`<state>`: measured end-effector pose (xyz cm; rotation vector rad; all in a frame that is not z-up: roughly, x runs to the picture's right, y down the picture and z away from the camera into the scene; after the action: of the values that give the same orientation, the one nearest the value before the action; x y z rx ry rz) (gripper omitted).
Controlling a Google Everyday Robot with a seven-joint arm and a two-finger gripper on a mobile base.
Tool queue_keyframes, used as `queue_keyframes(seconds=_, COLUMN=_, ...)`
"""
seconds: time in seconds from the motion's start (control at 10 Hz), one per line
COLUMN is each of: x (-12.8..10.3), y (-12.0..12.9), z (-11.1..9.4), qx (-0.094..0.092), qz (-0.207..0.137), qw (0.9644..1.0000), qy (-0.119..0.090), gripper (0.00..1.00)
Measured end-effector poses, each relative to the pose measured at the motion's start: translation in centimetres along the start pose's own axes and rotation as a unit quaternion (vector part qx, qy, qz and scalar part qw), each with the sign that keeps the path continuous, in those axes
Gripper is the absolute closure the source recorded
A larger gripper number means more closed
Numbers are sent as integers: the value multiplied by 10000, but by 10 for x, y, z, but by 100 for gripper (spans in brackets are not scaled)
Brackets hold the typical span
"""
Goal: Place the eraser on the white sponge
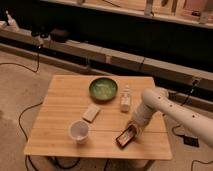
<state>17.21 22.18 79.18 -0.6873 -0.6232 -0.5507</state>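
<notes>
On the left half of the desk (59,102), a translucent cup (79,131) stands near the front edge. Just beyond it and a little to the right lies the white sponge (91,113), flat, with nothing on it. Farther back, about mid-desk, sits a green bowl (103,89), and right of that a small white bottle (125,99) stands upright.

Right of centre, near the front edge, the eraser (125,137) lies flat on the wood. Its long axis runs diagonally from near-left to far-right. The hand (134,128) is down on the eraser's far-right end with its fingers pressed together, and it appears to be pinching that end (the contact itself is partly hidden by the wrist). The pale arm (155,102) reaches in from the right side of the scene.

What matters for the coming move is that the sponge lies to the left of the hand and slightly farther back. The cup is just near of that line and the bottle is on its far side. I judge the eraser must be lifted clear of the wood, carried left between those two, and turned little, since the sponge's long side slants much the same way.
</notes>
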Motion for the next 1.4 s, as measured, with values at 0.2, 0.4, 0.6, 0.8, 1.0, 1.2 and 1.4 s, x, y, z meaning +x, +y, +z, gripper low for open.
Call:
queue_keyframes(seconds=0.2, x=20, y=-6, z=-44, qx=308, qz=167, qw=9994, qy=39, gripper=95)
queue_keyframes(seconds=0.4, x=32, y=-20, z=-70, qx=233, qz=134, qw=9996, qy=113, gripper=95)
queue_keyframes(seconds=0.6, x=42, y=-52, z=-84, qx=-150, qz=-80, qw=9991, qy=387, gripper=95)
queue_keyframes(seconds=0.8, x=41, y=-107, z=-84, qx=-610, qz=-496, qw=9936, qy=811, gripper=95)
queue_keyframes(seconds=1.0, x=30, y=-152, z=-83, qx=-748, qz=-740, qw=9899, qy=947, gripper=95)
queue_keyframes(seconds=1.2, x=13, y=-190, z=-77, qx=-737, qz=-919, qw=9886, qy=936, gripper=95)
queue_keyframes(seconds=1.4, x=2, y=-214, z=-72, qx=-677, qz=-983, qw=9890, qy=873, gripper=95)
